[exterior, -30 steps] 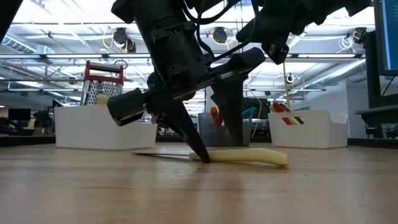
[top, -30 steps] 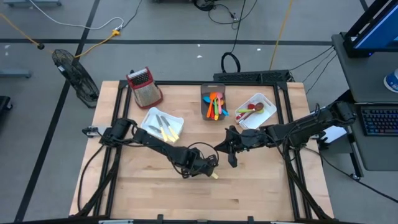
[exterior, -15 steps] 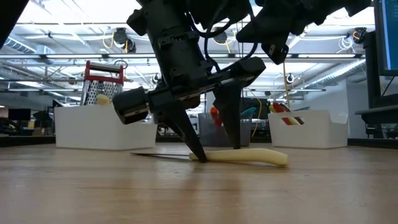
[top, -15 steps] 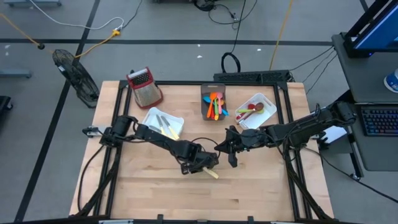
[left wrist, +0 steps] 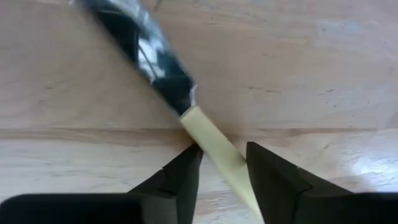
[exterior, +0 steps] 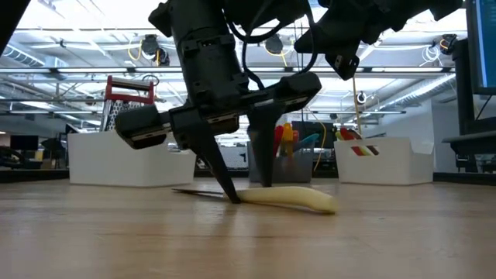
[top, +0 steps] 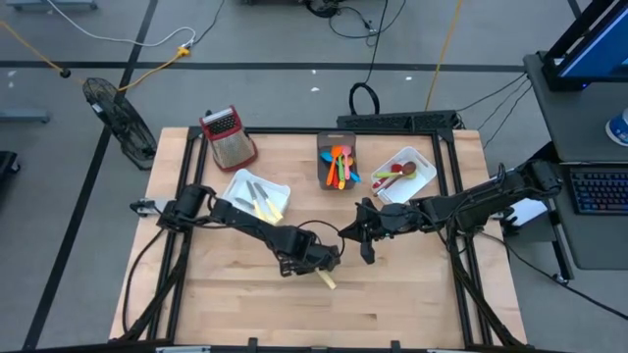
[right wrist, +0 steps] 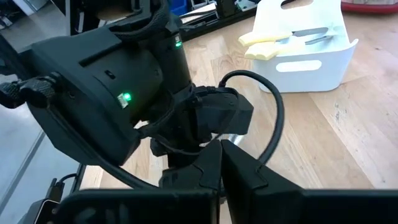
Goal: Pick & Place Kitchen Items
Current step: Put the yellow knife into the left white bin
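Seen from above, only the cream tip of a knife (top: 326,279) poked out beneath the left gripper (top: 312,263) near the table's (top: 412,304) middle. At table height, lay flat on the wood, full length shown: dull blade, curved cream handle (exterior: 287,198). From the left wrist, fingers (left wrist: 180,177) stood apart either side of the handle, just beside it; cannot tell whether pressing yet. Further right, right gripper (top: 367,250) hung above the table with fingers (right wrist: 214,165) pressed together, empty.
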Controlling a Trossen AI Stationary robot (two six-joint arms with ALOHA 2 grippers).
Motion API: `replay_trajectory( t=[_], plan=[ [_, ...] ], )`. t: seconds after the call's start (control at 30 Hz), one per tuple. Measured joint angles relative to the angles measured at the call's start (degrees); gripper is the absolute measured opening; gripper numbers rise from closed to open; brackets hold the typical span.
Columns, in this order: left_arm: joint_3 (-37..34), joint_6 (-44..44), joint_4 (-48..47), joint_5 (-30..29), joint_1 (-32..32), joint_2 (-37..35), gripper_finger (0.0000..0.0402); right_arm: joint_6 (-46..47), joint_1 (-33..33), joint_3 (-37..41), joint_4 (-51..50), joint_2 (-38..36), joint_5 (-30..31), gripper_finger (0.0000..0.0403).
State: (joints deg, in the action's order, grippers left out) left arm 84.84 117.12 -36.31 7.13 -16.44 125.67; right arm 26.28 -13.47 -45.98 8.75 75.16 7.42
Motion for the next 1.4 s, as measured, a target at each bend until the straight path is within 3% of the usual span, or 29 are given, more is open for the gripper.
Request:
replay_trajectory(
  t=[0.3, 0.73, 0.93, 1.13, 1.4],
  plan=[
    [0.00, -1.37, -0.94, -2.36, -2.11, -0.11, 0.0097, -0.22, 0.00, 0.00, 0.00, 0.00, 0.00, 0.0004],
    [-0.01, -9.26, -1.12, -4.99, -2.80, -0.11, 0.0090, -1.49, 0.02, 0.00, 0.00, 0.00, 0.04, 0.0004],
    [-0.02, -11.99, -0.29, -7.33, -3.02, -0.21, 0.0020, -1.49, 0.04, 0.00, 0.00, 0.00, 0.26, 0.0004],
    [-0.02, -12.65, -0.16, -8.90, -3.22, -0.27, 0.0020, -0.95, 0.83, 0.00, 0.00, 0.00, 0.26, 0.0004],
    [-0.43, -12.51, -2.90, -18.22, -4.61, -4.02, 0.0010, -0.85, 2.34, 0.00, 0.02, 0.00, 0.24, 0.0004]
  ],
)
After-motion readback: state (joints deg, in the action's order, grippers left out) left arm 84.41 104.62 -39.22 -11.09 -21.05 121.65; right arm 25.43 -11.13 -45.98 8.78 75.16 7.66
